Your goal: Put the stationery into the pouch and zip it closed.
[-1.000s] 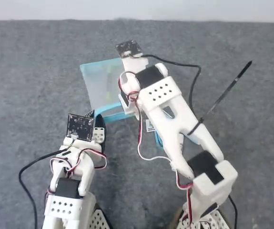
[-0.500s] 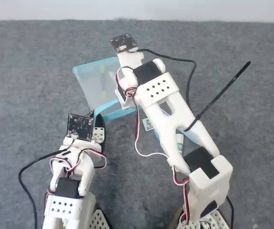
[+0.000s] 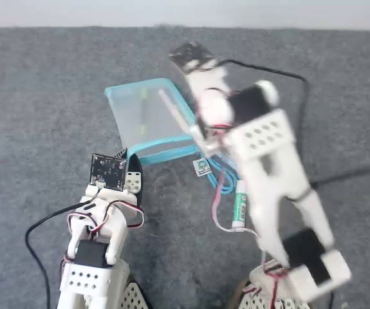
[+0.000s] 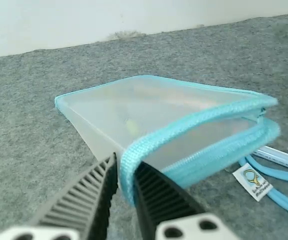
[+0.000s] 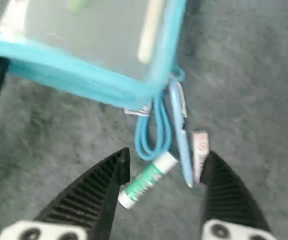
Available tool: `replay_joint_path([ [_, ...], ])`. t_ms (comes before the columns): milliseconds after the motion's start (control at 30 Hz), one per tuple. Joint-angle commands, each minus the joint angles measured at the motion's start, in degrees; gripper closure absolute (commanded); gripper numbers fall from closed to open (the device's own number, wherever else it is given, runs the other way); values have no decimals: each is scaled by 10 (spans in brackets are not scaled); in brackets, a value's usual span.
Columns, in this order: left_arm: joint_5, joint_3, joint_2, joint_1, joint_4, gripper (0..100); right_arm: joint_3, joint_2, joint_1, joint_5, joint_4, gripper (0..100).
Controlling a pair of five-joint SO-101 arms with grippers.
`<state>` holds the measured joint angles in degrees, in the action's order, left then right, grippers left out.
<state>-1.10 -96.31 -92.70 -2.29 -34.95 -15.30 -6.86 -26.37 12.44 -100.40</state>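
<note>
Right arm [image 3: 262, 132] withdrew; left jaws pinch pouch [image 4: 159, 107] (rim).

The bench [image 3: 43, 96] has a grey, rough surface like felt, and it reaches to every edge of the high view except at 12 o'clock. There a pale, plain wall [image 3: 75, 13] stands along the far edge of the bench. The light is even and makes no hard shadows.
</note>
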Motion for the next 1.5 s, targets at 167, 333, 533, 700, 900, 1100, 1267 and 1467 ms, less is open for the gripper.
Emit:
replay_joint_path([
  [167, 0, 25, -9, 1, 6, 988, 176, -158, 124, 176, 3, 860],
  [333, 0, 25, -9, 1, 5, 988, 294, -159, 200, 278, 87, 824],
  [533, 0, 25, -9, -4, 7, 988, 419, -159, 223, 331, 211, 819],
  [700, 1, 25, -9, -4, 7, 988, 482, -158, 221, 335, 291, 819],
  [900, 1, 25, -9, -4, 7, 988, 530, -157, 220, 357, 333, 819],
  [1100, 1, 25, -9, -4, 6, 988, 534, -117, 202, 356, 345, 819],
  [1267, 1, 25, -9, -4, 5, 988, 492, -51, 214, 354, 346, 817],
  [1467, 1, 25, -9, -4, 7, 988, 442, 9, 223, 359, 345, 817],
])
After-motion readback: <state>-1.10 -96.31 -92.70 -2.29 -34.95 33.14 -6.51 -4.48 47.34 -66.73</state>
